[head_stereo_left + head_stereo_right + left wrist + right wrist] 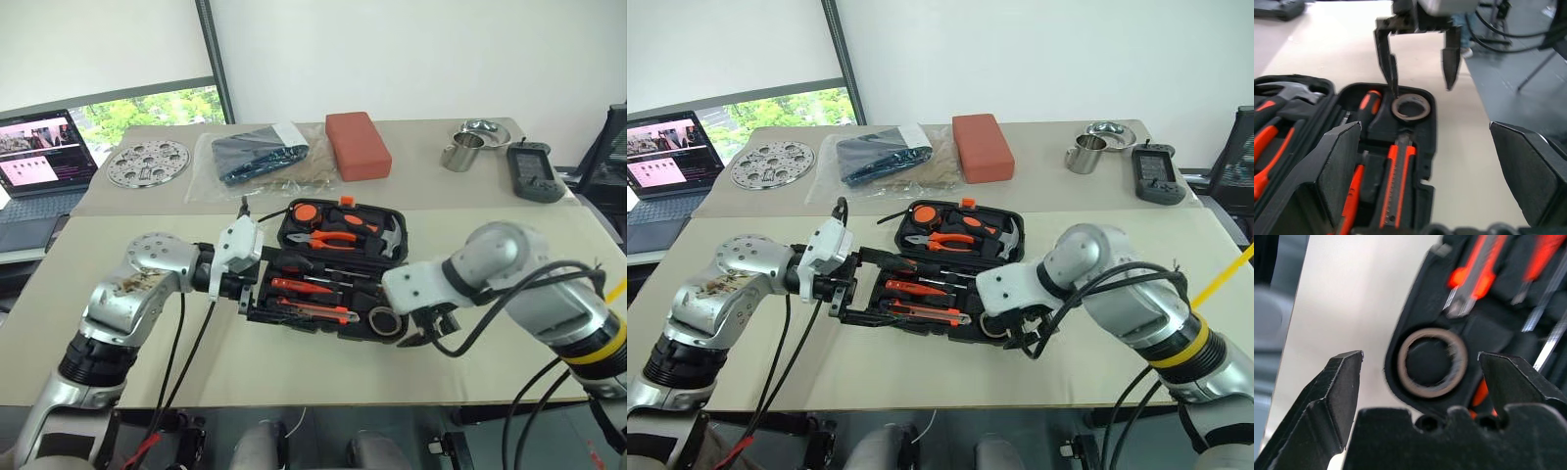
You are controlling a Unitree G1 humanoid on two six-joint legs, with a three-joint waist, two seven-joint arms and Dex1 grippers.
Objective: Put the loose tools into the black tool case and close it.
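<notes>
Both pincers stand spread and empty. The right gripper (1418, 369) hangs point-down right over the small grey tape roll (1432, 362), which sits in its round pocket at the case's near right corner; the fingers straddle it without touching, as far as the right wrist view tells. The left gripper (238, 294) lies almost level at the near left edge of the black tool case (294, 235), about nine o'clock from the roll, its fingers at the rim.

Packing looks finished (my judgement): the utility knife (1396, 181) lies in the near row at roughly ten o'clock from the roll, an orange-and-black screwdriver (1369, 100) beside it, further orange handles behind. I see no loose tool on the table (118, 323). Only closing remains: the lid still lies flat at twelve o'clock, holding the pliers (328, 238) and hammer (390, 238).
</notes>
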